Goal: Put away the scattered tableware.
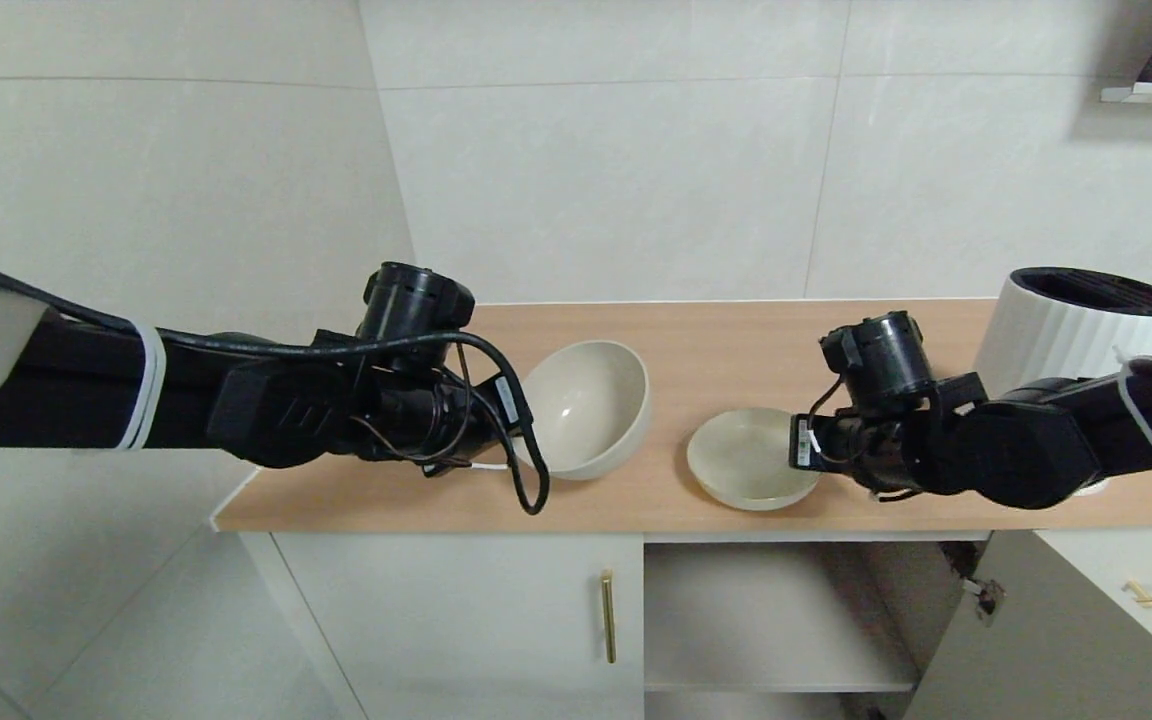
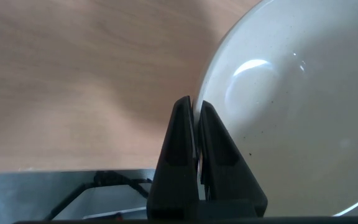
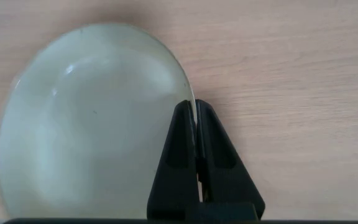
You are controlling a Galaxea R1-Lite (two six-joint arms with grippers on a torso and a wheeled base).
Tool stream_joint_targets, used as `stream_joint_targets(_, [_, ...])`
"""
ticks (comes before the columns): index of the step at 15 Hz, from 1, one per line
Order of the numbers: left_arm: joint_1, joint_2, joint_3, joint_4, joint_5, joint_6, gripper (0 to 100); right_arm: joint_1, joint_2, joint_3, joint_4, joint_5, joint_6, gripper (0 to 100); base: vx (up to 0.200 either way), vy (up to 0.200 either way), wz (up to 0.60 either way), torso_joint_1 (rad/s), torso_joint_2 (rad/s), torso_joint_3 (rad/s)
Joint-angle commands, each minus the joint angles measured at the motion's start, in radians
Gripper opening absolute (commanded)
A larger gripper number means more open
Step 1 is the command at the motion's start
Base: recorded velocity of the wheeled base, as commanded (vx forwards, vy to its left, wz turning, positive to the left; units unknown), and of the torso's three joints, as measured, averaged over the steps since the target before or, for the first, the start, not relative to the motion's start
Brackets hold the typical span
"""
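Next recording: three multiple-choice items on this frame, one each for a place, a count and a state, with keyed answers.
1. Where is the white ribbed container? A) on the counter's right end B) inside the cabinet C) on the floor
2. How many bowls show? A) one B) two C) four
3. The left gripper is: A) wide open B) shut on the large bowl's rim C) holding a spoon
Key: A, it stands at that end; B, large bowl plus small bowl; B, its fingers pinch the rim.
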Motion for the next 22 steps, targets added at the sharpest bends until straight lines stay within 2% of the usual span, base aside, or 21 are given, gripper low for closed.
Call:
stream_joint_targets(1, [0.003,-0.097,0.053,0.000,0.001,0.006,0,-0.002,-0.097,0.034,0.004,0.012,-0.001,0,0.000,0.000,0.00,0.000,0.00,0.000])
stream_joint_targets(2, [0.009,-0.151,0.096,-0.001,0.004,0.013,0,-0.002,-0.147,0.072,0.005,0.034,-0.003,0,0.000,0.000,0.00,0.000,0.00,0.000])
stream_joint_targets(3, [0.020,-0.209,0.142,-0.001,0.004,0.038,0,-0.002,-0.198,0.114,0.015,0.064,-0.007,0,0.000,0.000,0.00,0.000,0.00,0.000])
stream_joint_targets(4, [0.027,-0.295,0.213,-0.001,-0.002,0.090,0,-0.002,-0.258,0.140,0.044,0.124,-0.014,0,0.000,0.000,0.00,0.000,0.00,0.000])
stream_joint_targets(5, [0.029,-0.315,0.228,-0.001,-0.003,0.102,0,-0.002,-0.269,0.141,0.053,0.135,-0.014,0,0.000,0.000,0.00,0.000,0.00,0.000])
stream_joint_targets(6, [0.029,-0.482,0.359,-0.006,-0.069,0.199,0,0.000,-0.350,0.148,0.133,0.188,-0.001,0,0.000,0.000,0.00,0.000,0.00,0.000])
stream_joint_targets(7, [0.029,-0.569,0.418,0.000,-0.131,0.254,0,0.000,-0.390,0.198,0.154,0.201,0.002,0,0.000,0.000,0.00,0.000,0.00,0.000])
stream_joint_targets(8, [0.027,-0.626,0.467,0.000,-0.175,0.271,0,0.000,-0.430,0.238,0.156,0.207,-0.003,0,0.000,0.000,0.00,0.000,0.00,0.000])
stream_joint_targets(9, [0.027,-0.648,0.489,0.003,-0.189,0.273,0,0.001,-0.465,0.261,0.166,0.219,-0.003,0,0.000,0.000,0.00,0.000,0.00,0.000])
stream_joint_targets(12, [0.027,-0.646,0.566,0.014,-0.178,0.286,0,0.018,-0.534,0.390,0.166,0.267,-0.001,0,0.000,0.000,0.00,0.000,0.00,0.000])
stream_joint_targets(15, [0.027,-0.661,0.610,0.012,-0.166,0.285,0,-0.005,-0.537,0.476,0.162,0.285,0.002,0,0.000,0.000,0.00,0.000,0.00,0.000])
stream_joint_targets(20, [0.026,-0.666,0.618,0.016,-0.164,0.286,0,-0.005,-0.543,0.499,0.163,0.284,-0.009,0,0.000,0.000,0.00,0.000,0.00,0.000])
stream_joint_targets(22, [0.021,-0.657,0.616,0.016,-0.166,0.286,0,-0.005,-0.557,0.497,0.162,0.279,-0.011,0,-0.200,0.000,0.00,0.007,0.00,0.005])
